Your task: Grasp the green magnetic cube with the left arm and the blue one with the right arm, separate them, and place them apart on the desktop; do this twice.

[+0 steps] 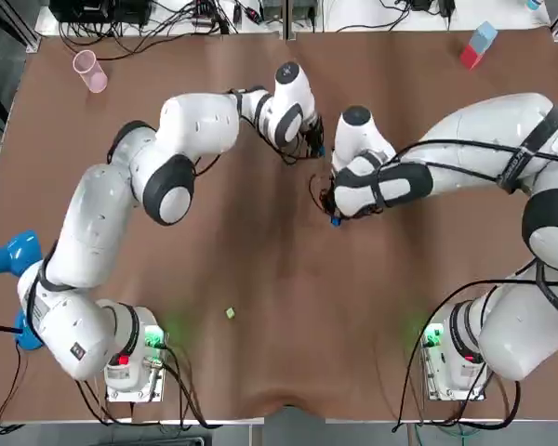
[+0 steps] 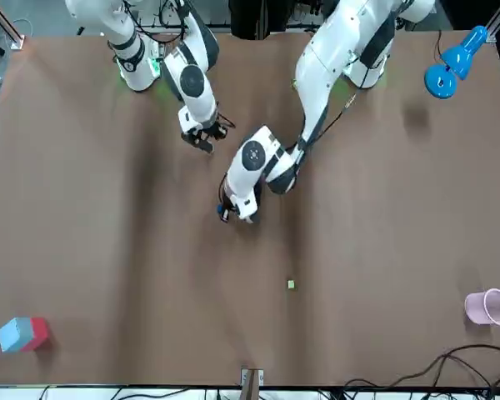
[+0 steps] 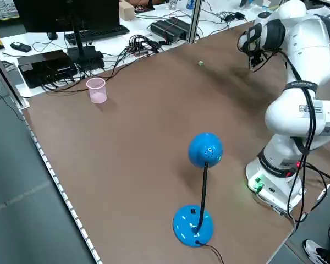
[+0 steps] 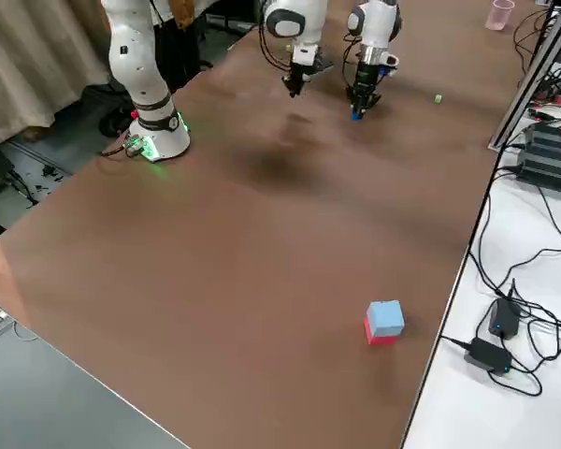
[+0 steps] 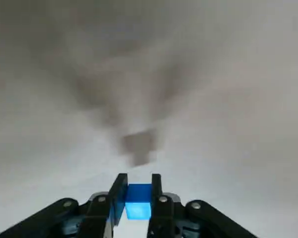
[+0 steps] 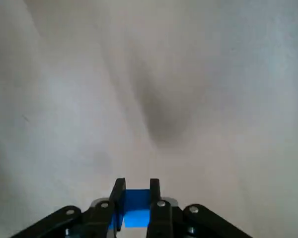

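Blue cube (image 5: 138, 202) sits clenched in the left gripper (image 5: 138, 183) fingers; second blue cube (image 6: 136, 210) in the right gripper (image 6: 137, 188) fingers; green cube (image 1: 230, 313) lies well apart from both.

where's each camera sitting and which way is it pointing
Top: overhead, looking down; left arm and right arm enter from bottom.
Front: across the table, facing the robot; both arms, mirrored.
Left side: raised at robot's left, looking past blue lamp; left arm close.
Right side: raised at robot's right, near red-blue block; arms far.
Left wrist: down at table; left gripper shut on blue cube.
Right wrist: same; right gripper shut on other blue cube.
Shared: top and front both show green cube, pink cup.
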